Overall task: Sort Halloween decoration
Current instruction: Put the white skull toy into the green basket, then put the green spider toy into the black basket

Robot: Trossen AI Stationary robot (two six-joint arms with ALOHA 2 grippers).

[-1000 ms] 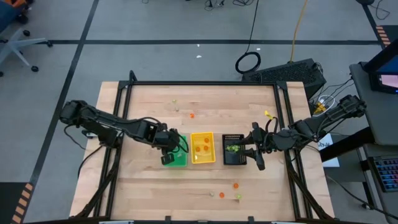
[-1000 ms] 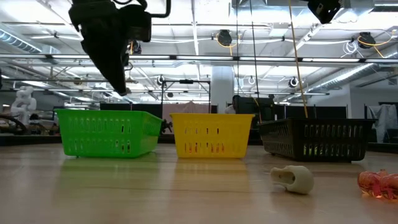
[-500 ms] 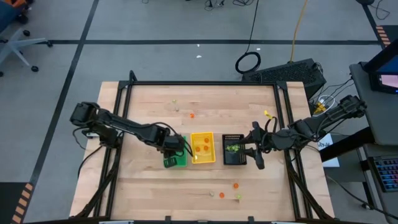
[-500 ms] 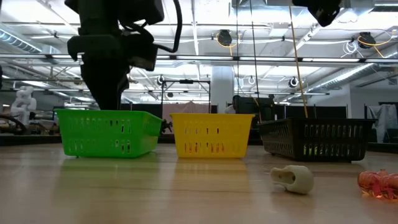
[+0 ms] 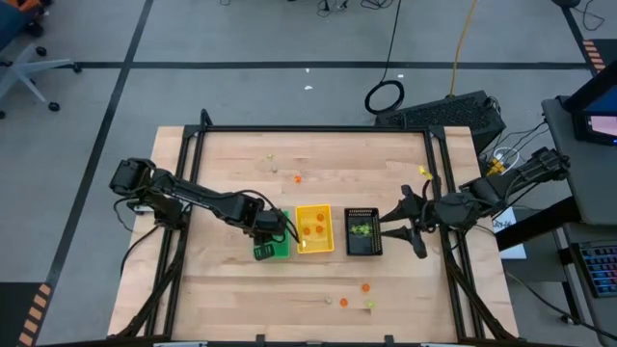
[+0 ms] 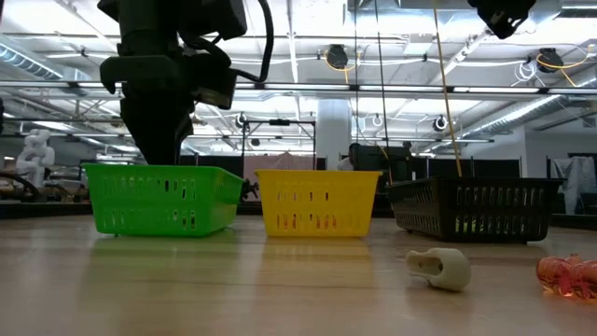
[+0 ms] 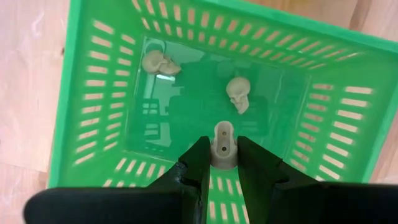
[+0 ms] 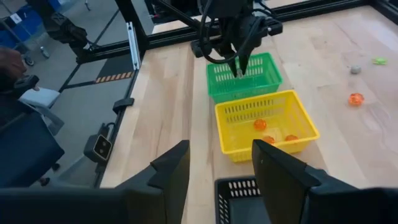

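Over the green tray point(image 7: 93, 93) — left fingers point(image 7: 199, 165) pinch a pale skull point(image 7: 224, 144)

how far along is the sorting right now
Partly done. Two pale skulls lie in the green tray, orange pieces in the yellow tray, yellow-green ones in the black tray. In hand: the left hand holds a third skull over the green tray. Left: several loose trinkets on the table. The right hand is open near the black tray.
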